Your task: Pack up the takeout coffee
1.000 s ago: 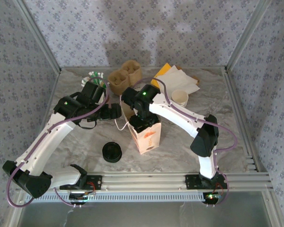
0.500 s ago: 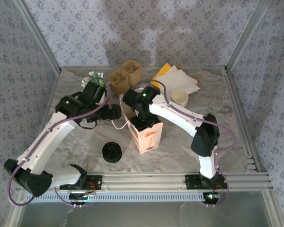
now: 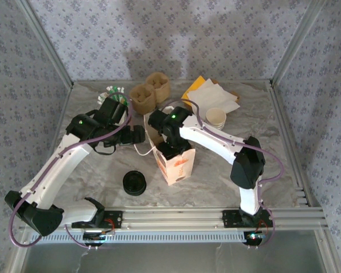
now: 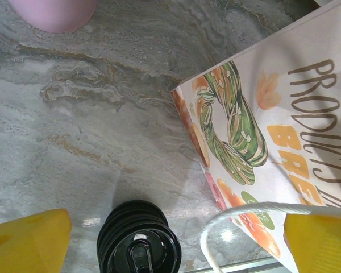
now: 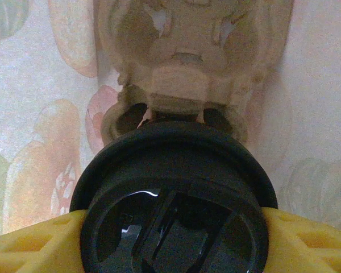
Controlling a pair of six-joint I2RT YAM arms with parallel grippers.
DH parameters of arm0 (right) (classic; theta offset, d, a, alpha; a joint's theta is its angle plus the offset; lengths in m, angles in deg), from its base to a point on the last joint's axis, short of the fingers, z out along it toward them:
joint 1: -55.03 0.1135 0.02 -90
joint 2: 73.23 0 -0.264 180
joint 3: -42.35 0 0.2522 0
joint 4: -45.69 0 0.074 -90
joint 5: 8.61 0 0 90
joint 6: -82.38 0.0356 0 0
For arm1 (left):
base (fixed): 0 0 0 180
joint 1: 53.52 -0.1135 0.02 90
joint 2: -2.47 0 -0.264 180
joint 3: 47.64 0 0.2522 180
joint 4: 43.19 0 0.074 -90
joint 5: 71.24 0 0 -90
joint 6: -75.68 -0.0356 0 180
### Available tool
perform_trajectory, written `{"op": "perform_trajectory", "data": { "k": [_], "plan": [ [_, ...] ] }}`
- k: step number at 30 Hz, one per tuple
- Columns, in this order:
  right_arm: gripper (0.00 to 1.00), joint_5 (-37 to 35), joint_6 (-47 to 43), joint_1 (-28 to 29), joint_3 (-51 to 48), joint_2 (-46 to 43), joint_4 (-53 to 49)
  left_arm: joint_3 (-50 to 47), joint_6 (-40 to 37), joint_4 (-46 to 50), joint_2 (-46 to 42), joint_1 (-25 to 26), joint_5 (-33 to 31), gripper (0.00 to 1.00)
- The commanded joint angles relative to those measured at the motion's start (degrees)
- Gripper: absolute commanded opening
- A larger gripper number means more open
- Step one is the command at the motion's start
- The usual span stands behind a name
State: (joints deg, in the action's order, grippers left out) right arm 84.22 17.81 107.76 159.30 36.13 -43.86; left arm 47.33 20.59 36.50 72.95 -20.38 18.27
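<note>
Since the earlier frame, the right arm's wrist has sunk a little deeper into the bag (image 3: 176,166); the left arm and the loose items have stayed put.

1. Right gripper (image 3: 170,149): reaches down into the open top of the bag. In the wrist view its yellow fingers (image 5: 28,239) press against opposite sides of the coffee (image 5: 173,199), clamping it at the black lid. The coffee is therefore inside the bag, between its printed walls. A tan moulded form (image 5: 187,57) lies beyond the lid, deeper in the bag.

2. Left gripper (image 3: 137,135): sits just beside the bag's left side, jaws spread wide and gripping nothing. The bag's white cord handle (image 4: 238,211) runs just beside one finger (image 4: 318,242).

3. Bag: stands upright near the middle of the table (image 3: 91,170).

4. Lids (image 3: 134,183): a low black pile to the left of the bag, toward the near edge.

5. Far edge: a brown carrier (image 3: 149,92) left of centre, napkins (image 3: 213,96) to the right, and a cup stack (image 3: 216,118) just in front of the napkins.
</note>
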Motion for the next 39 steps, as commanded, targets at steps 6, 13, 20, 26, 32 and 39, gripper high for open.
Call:
{"op": "perform_trajectory", "data": {
  "k": [6, 13, 20, 26, 32, 39],
  "plan": [
    [0.7, -0.3, -1.1, -0.6, -2.6, -1.3, 1.3, 2.9, -1.1, 1.9, 0.1, 0.5, -1.3, 0.96],
    [0.7, -0.3, -1.4, -0.8, -4.0, -0.9, 2.1, 3.2, -1.0, 2.2, 0.3, 0.7, -1.4, 0.96],
    [0.7, -0.2, -1.6, -0.9, -4.8, -0.4, 2.4, 3.5, -1.3, 2.2, 0.7, 0.7, -1.4, 0.96],
    [0.7, 0.0, -2.2, -1.0, -4.9, 0.4, 2.3, 3.5, -1.3, 2.1, 0.7, 0.7, -1.5, 0.96],
    [0.7, 0.1, -2.8, -1.1, -5.1, 1.0, 2.4, 3.4, -1.3, 2.0, 0.6, 0.7, -1.6, 0.96],
    [0.7, 0.1, -3.1, -1.1, -5.6, 1.3, 2.3, 3.2, -1.3, 1.8, 0.5, 0.8, -1.6, 0.96]
  ]
}}
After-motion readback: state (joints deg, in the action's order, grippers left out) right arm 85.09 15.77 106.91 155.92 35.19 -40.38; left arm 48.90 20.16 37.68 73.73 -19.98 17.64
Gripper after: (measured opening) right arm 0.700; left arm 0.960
